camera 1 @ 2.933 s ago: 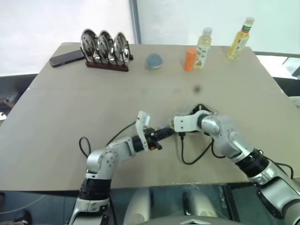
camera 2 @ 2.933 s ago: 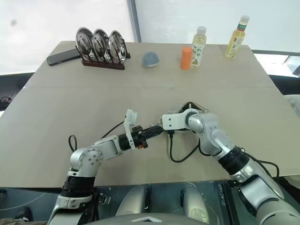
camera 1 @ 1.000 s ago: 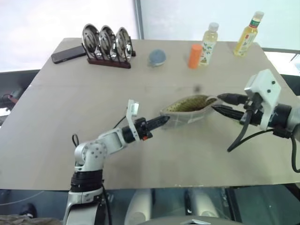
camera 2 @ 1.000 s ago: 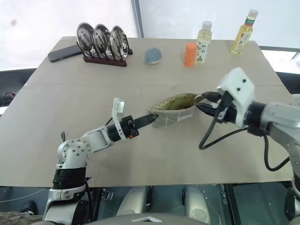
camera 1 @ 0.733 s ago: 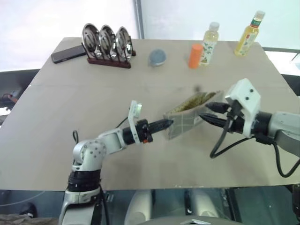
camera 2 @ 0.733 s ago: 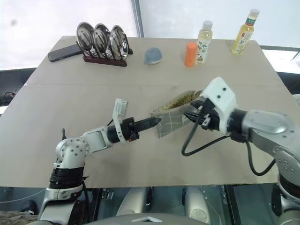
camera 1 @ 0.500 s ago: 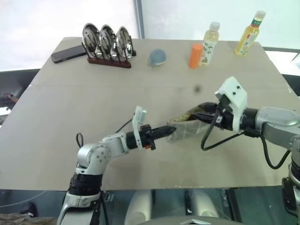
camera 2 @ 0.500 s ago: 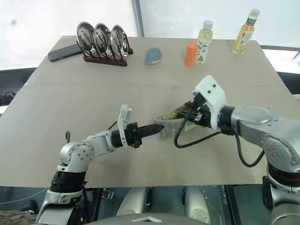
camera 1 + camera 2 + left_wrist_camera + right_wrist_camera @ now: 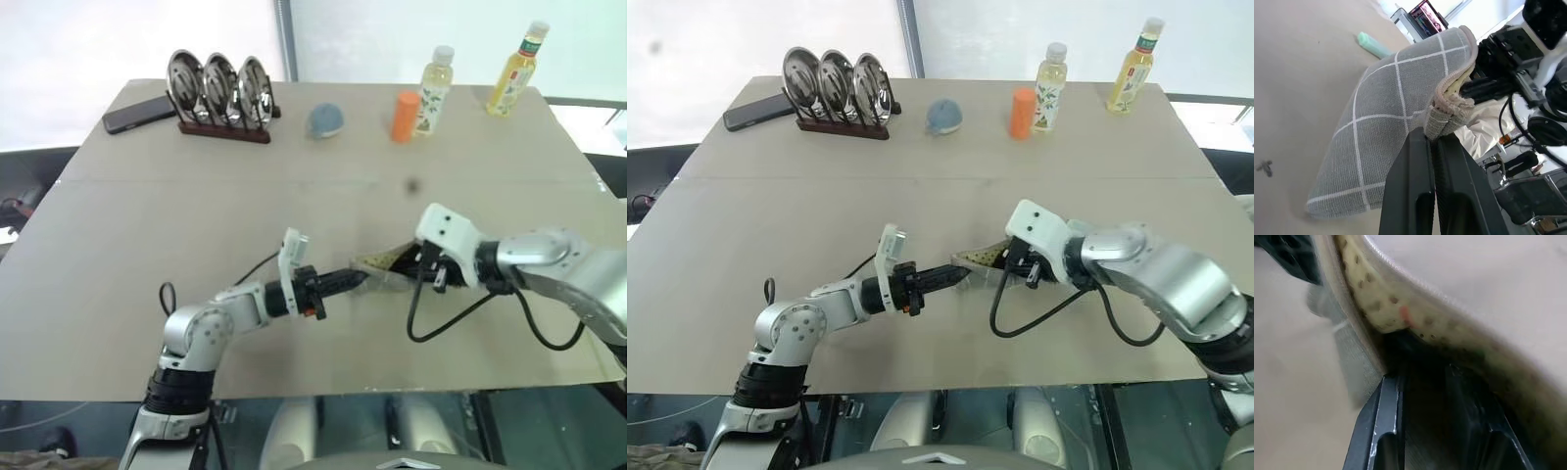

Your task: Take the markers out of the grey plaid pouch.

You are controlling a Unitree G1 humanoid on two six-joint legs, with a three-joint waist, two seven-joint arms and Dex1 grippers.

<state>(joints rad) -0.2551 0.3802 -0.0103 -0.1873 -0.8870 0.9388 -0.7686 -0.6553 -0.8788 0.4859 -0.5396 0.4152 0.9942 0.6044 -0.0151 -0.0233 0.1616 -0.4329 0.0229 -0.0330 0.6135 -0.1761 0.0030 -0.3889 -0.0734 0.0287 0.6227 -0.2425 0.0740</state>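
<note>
Currently: pouch, soft, limp; my left gripper pinches its mouth's edge, right gripper part-open inside the mouth.

Light green marker on table near pouch

The scene was evenly and brightly lit, with daylight washed out to white behind the far edge of the broad tan tabletop. Only soft, faint shadows were cast beneath the arms. Straight table edges were bowed slightly toward the corners of the head views. In the right wrist view, the yellowish spotted lining just beyond the black two-fingered right claw was heavily blurred and dim.
</note>
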